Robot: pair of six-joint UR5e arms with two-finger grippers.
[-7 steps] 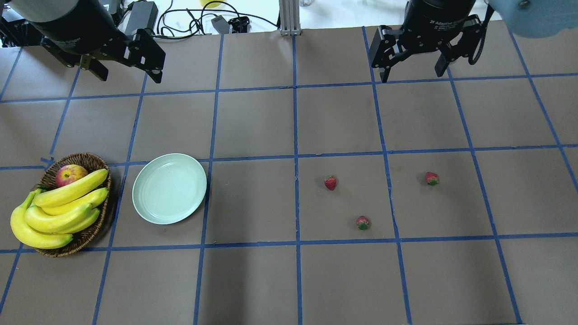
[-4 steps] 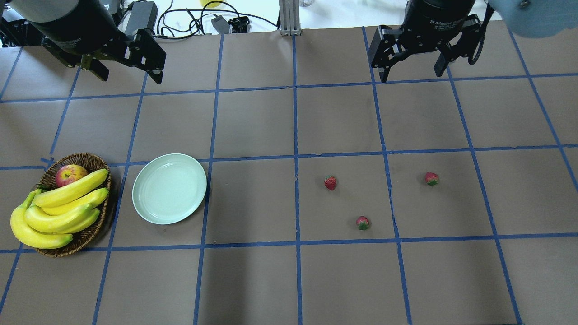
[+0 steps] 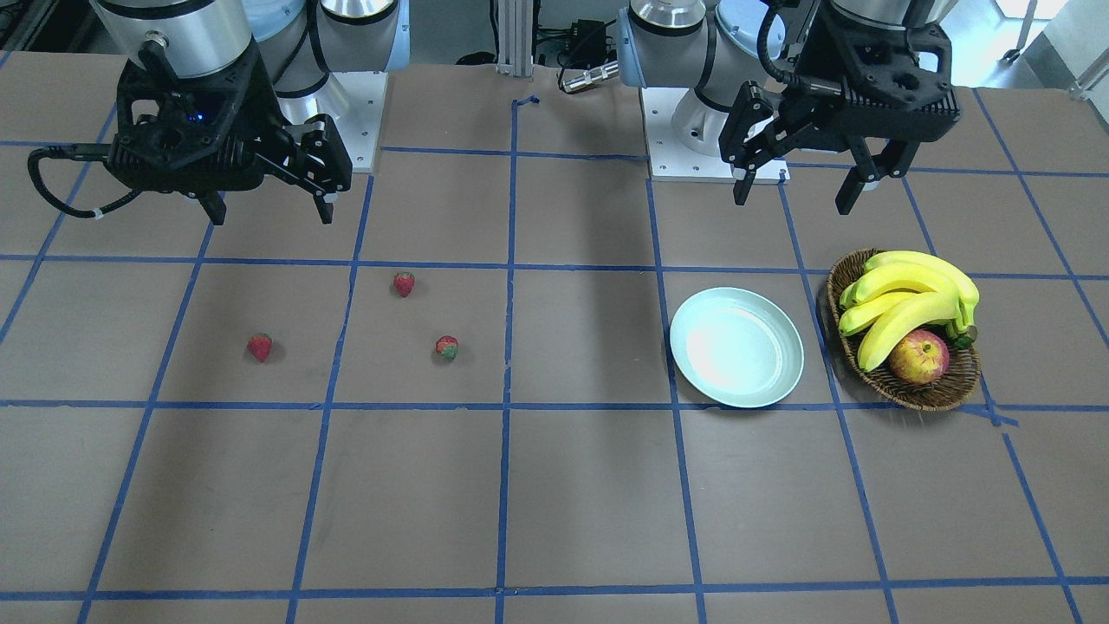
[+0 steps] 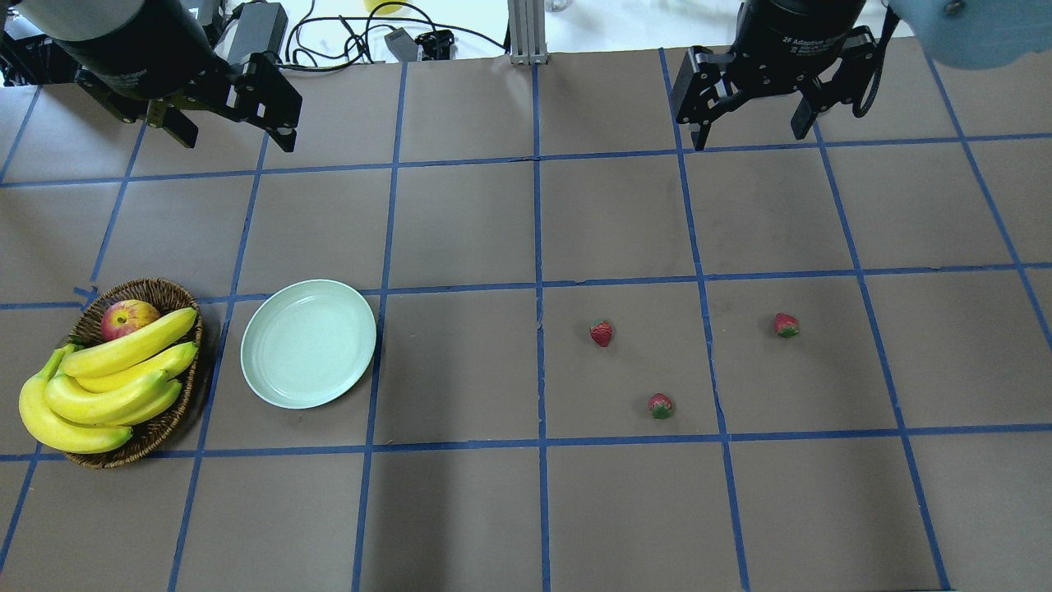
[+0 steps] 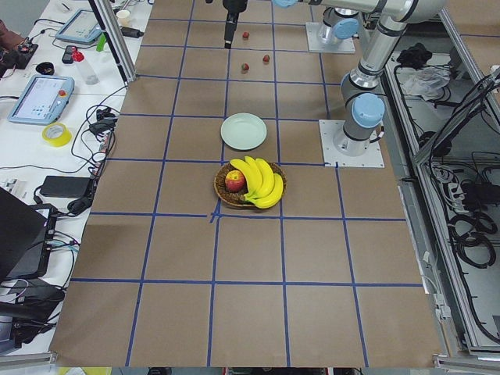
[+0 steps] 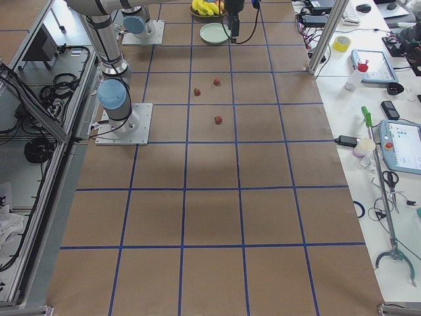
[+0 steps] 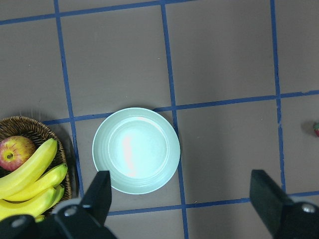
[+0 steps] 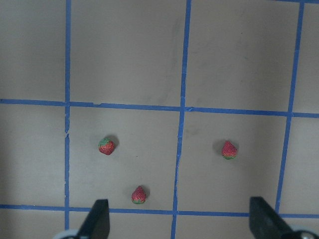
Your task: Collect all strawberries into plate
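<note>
Three small red strawberries lie apart on the brown table: one [image 4: 602, 333], one [image 4: 786, 326] and one [image 4: 660, 405]. They also show in the right wrist view: one [image 8: 106, 146], one [image 8: 229, 149] and one [image 8: 139, 194]. The pale mint plate [image 4: 308, 344] sits empty left of centre and shows in the left wrist view [image 7: 135, 150]. My left gripper [image 4: 234, 136] is open and empty, high above the far left of the table. My right gripper [image 4: 749, 138] is open and empty, high above the far right, well behind the strawberries.
A brown wicker basket [image 4: 164, 427] with a bunch of bananas [image 4: 107, 378] and a red-yellow apple [image 4: 127, 318] stands just left of the plate. Cables and a power brick [image 4: 259, 29] lie beyond the table's far edge.
</note>
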